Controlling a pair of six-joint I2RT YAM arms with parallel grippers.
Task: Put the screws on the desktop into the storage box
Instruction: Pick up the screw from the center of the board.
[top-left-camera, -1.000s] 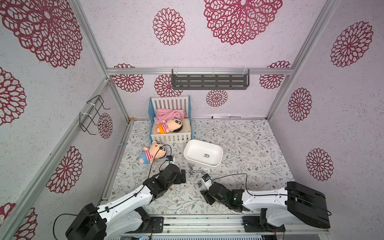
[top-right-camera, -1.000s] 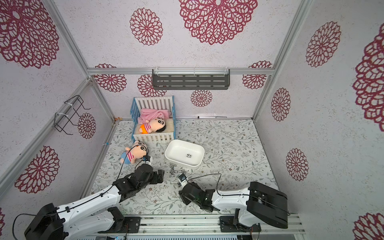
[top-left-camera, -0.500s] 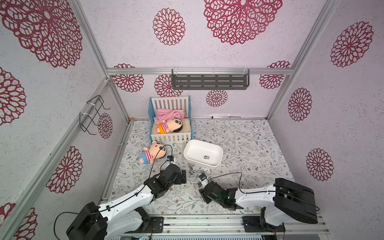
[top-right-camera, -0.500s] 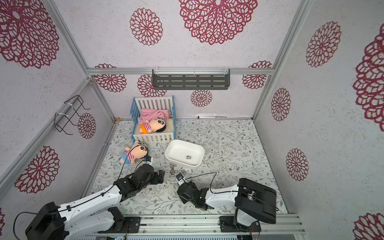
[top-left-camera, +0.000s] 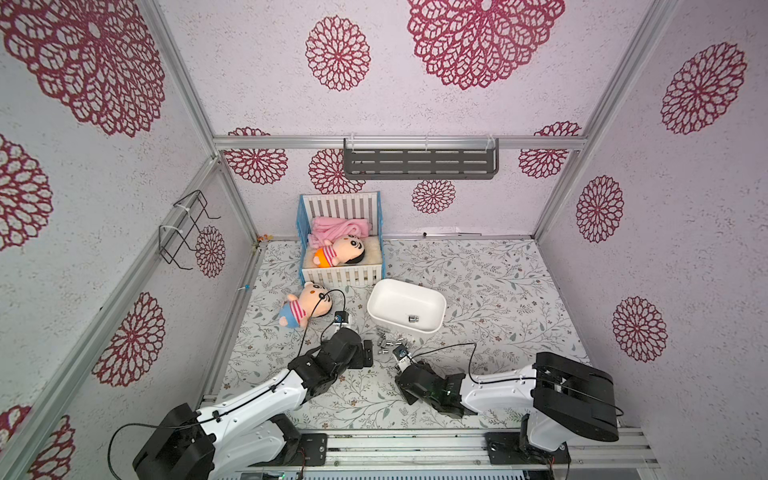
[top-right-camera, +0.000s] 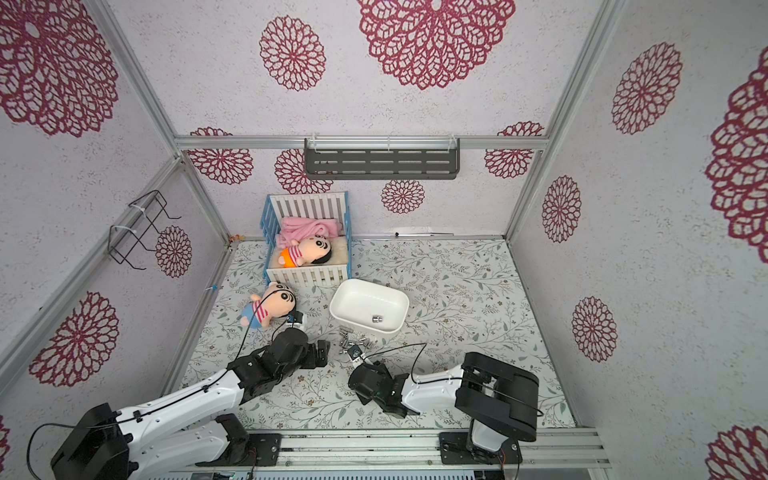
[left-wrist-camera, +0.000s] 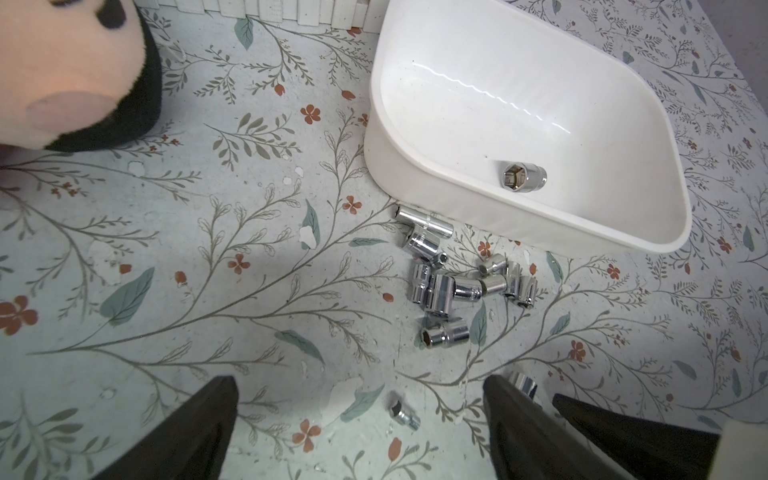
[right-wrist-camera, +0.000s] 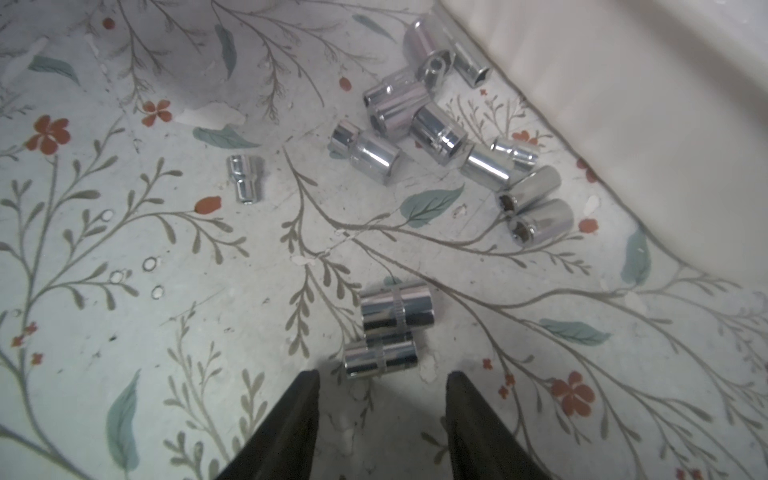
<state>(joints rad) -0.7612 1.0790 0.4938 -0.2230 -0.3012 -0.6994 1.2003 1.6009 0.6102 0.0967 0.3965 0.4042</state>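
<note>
Over by the far edge of the desktop (top-left-camera: 498, 291), toward its far-left corner, sits the toy crib (top-left-camera: 340, 275) with a doll (top-left-camera: 340, 253) tucked inside. A second doll (top-left-camera: 305, 305) lies flat just in front of it near the left edge, the left arm's black cable (top-left-camera: 308, 325) draped across its face. A grey shelf (top-left-camera: 419, 163) hangs on the back wall, a wire rack (top-left-camera: 178, 226) on the left one. The storage box (top-left-camera: 399, 327) stands around the middle of the desktop, just right of that second doll, and one screw (left-wrist-camera: 523, 178) lies inside it! The other screws (left-wrist-camera: 457, 286) are bunched on the desktop just off the box's near wall, the nearest right up by it, so that wall crowds the pile from behind. Two stray screws (right-wrist-camera: 395, 311) lie apart on the near side. Both arms stretch out low from the rail at the near edge and angle in toward the pile, one from each near corner. The left gripper (left-wrist-camera: 360, 382) hovers above the desktop beside the pile, jaws spread wide, and a small stray screw (left-wrist-camera: 401, 411) lies on the desktop between its fingertips, not gripped. The right gripper (right-wrist-camera: 383, 375) points at the two strays, jaws partly apart, with the nearer one just ahead of its fingertips and nothing held.
</note>
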